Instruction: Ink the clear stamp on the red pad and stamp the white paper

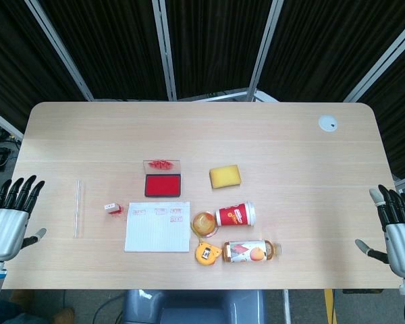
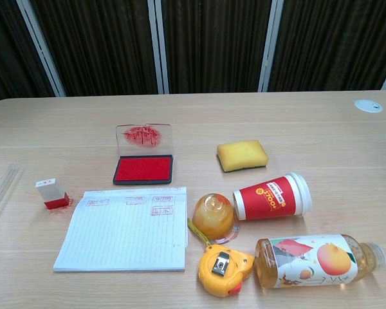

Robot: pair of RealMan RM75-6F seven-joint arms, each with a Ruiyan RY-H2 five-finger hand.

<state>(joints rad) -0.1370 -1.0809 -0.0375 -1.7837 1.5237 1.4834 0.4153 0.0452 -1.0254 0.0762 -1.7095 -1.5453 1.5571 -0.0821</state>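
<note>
The clear stamp (image 1: 111, 208) (image 2: 52, 193) stands on the table left of the white paper (image 1: 158, 226) (image 2: 125, 228), its red inked end down. The paper bears several red stamp marks along its far edge. Behind it, the red pad (image 1: 163, 184) (image 2: 143, 169) lies open with its clear lid (image 2: 144, 140) raised. My left hand (image 1: 10, 216) hovers at the table's left edge, fingers spread, holding nothing. My right hand (image 1: 397, 226) is at the right edge, also spread and empty. Neither hand shows in the chest view.
A yellow sponge (image 1: 225, 176) lies right of the pad. A red cup (image 1: 235, 214) on its side, an orange jelly cup (image 1: 203, 223), a yellow tape measure (image 1: 206, 252) and a juice bottle (image 1: 251, 250) crowd the paper's right side. A clear rod (image 1: 76, 206) lies at left.
</note>
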